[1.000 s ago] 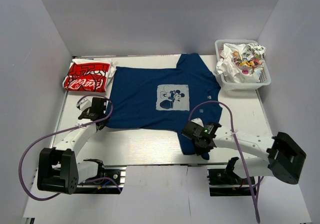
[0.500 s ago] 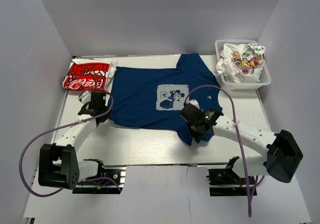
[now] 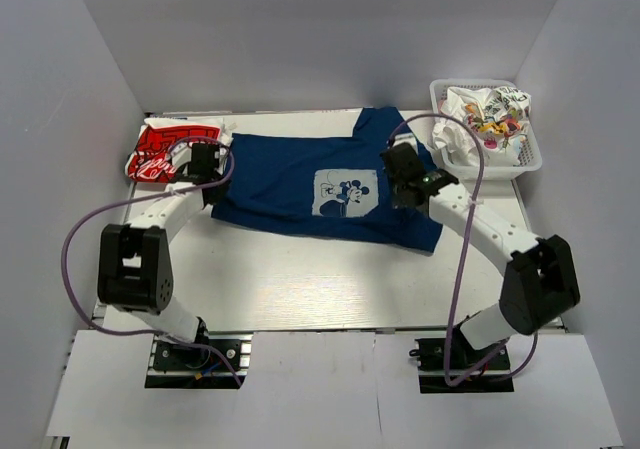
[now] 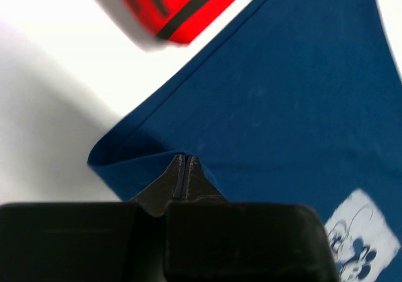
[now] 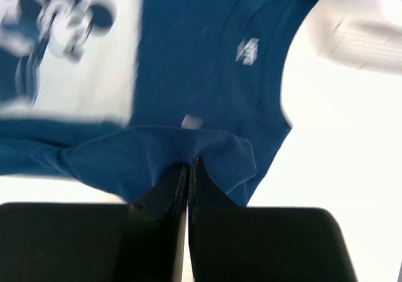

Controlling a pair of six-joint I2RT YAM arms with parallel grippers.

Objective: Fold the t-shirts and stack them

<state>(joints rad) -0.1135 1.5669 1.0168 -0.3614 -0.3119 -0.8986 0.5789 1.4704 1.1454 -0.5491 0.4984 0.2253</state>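
Far left corner of the flat white table (image 3: pixel 300 289): red-and-white lettered cloth t-shirt (image 3: pixel 165 152), folded into a compact packet. It lies flat and nothing holds it.

Just right of it: left gripper (image 3: pixel 207 161), reached out over the left edge of the navy blue cloth t-shirt (image 3: pixel 290 174) with a pale square cartoon print. Left wrist view: both black fingers (image 4: pixel 164 184) are pressed together with no gap. A doubled-over fold of navy cloth is pinched at the tips, so the tool is clenched on the shirt's edge. The folded corner sticks out to the left of the tips. The red shirt shows blurred beyond it.

Centre: the navy shirt lies spread across the middle of the table, print face up, collar end to the right. One sleeve points toward the far edge. The near edge runs slanted, closer to the arm bases at its right end.

Right of the print: right gripper (image 3: pixel 402 165), over the collar end of the navy shirt. Right wrist view: fingers (image 5: pixel 164 193) are closed tight, with a rounded hump of navy cloth gathered and gripped at the tips. The neckline and a small pale label show beyond, the print blurred at upper left. This tool grasps the same shirt.

Far right corner: white plastic lattice basket (image 3: pixel 530 159), just beside the navy shirt's far sleeve; cannot tell whether they touch. It holds crumpled white cloth t-shirts (image 3: pixel 485 119) with small colourful prints, heaped up to the rim.
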